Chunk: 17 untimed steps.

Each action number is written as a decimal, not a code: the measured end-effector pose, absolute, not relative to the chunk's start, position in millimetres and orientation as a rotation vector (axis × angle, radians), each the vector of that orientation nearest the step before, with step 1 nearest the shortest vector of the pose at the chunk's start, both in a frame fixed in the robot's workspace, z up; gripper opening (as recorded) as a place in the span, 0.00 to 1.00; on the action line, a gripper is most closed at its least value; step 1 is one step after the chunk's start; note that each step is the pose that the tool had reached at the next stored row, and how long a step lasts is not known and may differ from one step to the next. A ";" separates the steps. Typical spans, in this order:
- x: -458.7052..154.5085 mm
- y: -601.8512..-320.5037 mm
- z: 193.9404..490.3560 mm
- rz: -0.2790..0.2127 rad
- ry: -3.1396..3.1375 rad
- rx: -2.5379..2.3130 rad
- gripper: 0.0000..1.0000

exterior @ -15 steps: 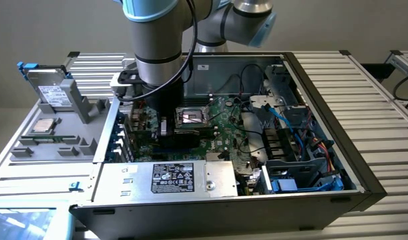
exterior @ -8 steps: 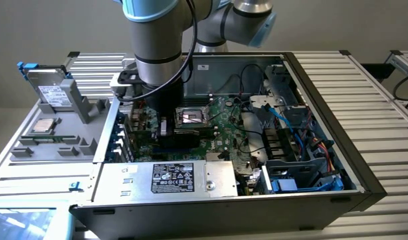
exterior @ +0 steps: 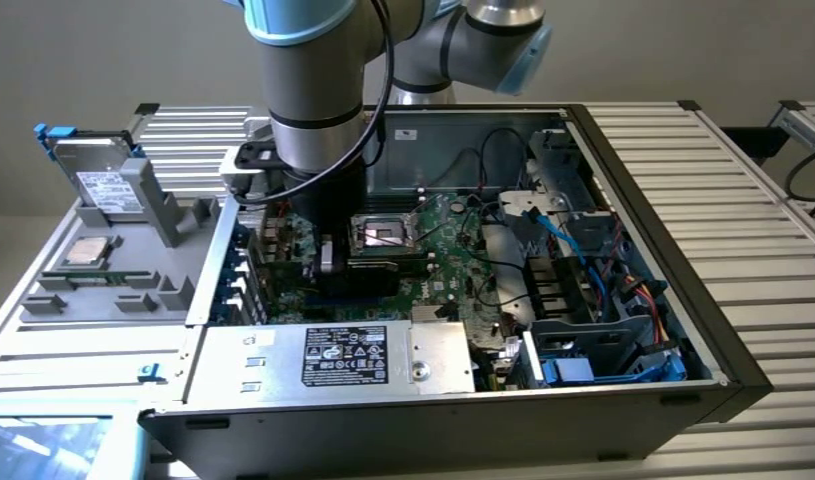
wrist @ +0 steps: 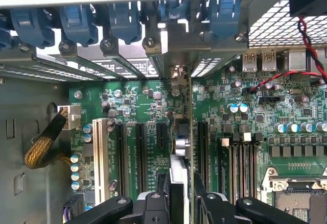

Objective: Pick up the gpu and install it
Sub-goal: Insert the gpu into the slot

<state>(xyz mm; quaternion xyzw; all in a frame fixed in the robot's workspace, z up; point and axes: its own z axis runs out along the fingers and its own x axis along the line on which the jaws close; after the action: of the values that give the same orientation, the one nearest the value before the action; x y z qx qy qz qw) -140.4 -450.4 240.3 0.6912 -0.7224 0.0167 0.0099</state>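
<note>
Stood inside the open computer case (exterior: 727, 370) with little room to spare: reached down between the case's rear wall on the exterior view's left and the CPU socket (exterior: 384, 236) on the exterior view's right. Held the gpu (wrist: 180, 132) edge-on and upright over the motherboard (wrist: 286, 106), thin green board running from between the fingers toward the rear slot openings, silver bracket end close against the row of blue latches (wrist: 122, 17). Sat between black expansion slots (wrist: 140, 147) on either side, with a white slot (wrist: 100, 152) farther off and the memory slots (wrist: 242, 157) on the other flank. Kept narrow, the gripper (wrist: 179, 196), its black fingers (wrist: 209, 203) pressed to both faces of the card. Hung nearly vertical, the arm (exterior: 314, 90), wrist pointed straight down into the case, a black cable (exterior: 376, 100) trailing along it. Crowded the exterior view's right with loose cables and a drive cage (exterior: 601, 350); bordered the near edge with the power supply (exterior: 340, 357). Lay outside the case on the exterior view's left, a grey tray (exterior: 114, 270) with a hard drive (exterior: 100, 175) propped at its far end.
</note>
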 end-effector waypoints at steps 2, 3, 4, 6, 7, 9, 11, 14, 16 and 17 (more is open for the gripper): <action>-140.4 -450.4 240.3 0.052 -2.255 2.158 0.29; -140.4 -450.4 240.2 0.052 -2.255 2.158 0.29; -140.5 -450.4 240.2 0.052 -2.255 2.158 0.29; -140.2 -450.4 240.0 0.052 -2.255 2.158 0.29; -139.6 -450.4 240.0 0.052 -2.255 2.159 0.29; -139.2 -450.4 239.9 0.052 -2.255 2.159 0.29; -139.2 -450.4 239.5 0.052 -2.254 2.160 0.29; -139.4 -450.4 238.7 0.052 -2.251 2.163 0.29; -139.4 -450.4 238.2 0.052 -2.248 2.166 0.29; -139.5 -450.4 237.9 0.052 -2.246 2.168 0.29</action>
<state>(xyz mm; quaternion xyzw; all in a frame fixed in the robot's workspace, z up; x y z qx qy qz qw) -139.5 -450.4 237.9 0.6943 -0.7195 0.0167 0.0097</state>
